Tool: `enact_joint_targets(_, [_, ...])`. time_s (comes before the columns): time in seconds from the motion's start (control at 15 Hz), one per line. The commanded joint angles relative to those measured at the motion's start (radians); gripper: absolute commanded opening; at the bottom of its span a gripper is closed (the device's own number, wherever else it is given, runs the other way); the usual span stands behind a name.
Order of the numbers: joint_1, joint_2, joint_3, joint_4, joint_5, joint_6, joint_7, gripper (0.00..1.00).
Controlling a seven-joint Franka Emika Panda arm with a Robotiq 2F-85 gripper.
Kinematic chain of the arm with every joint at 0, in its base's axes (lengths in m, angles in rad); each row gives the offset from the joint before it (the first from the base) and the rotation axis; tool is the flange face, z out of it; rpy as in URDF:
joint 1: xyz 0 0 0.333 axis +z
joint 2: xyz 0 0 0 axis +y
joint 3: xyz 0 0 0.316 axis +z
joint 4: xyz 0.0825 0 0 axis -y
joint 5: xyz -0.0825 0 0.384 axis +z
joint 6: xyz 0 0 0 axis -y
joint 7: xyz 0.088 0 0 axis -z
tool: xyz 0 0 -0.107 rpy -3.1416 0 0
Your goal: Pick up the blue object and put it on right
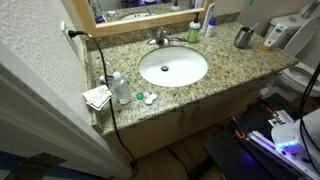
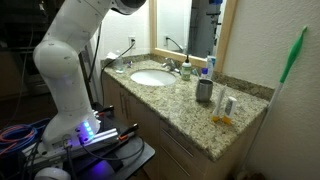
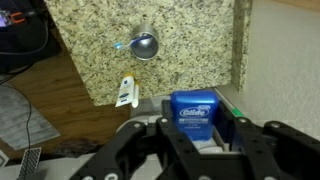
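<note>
Though partly hidden, seemingly one blue object (image 3: pixel 191 110).

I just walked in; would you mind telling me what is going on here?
The robot's gripper is closed on a small blue box and holds it in the air above the granite counter. In the wrist view, a metal cup and a small tube sit on the counter below. The box has not yet been set down.
</note>
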Motion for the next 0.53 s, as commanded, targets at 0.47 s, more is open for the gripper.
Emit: enact_joint_targets(0.47, [-0.011, 0.209, 0.005, 0.029, -0.010, -0.108, -0.428, 0.19])
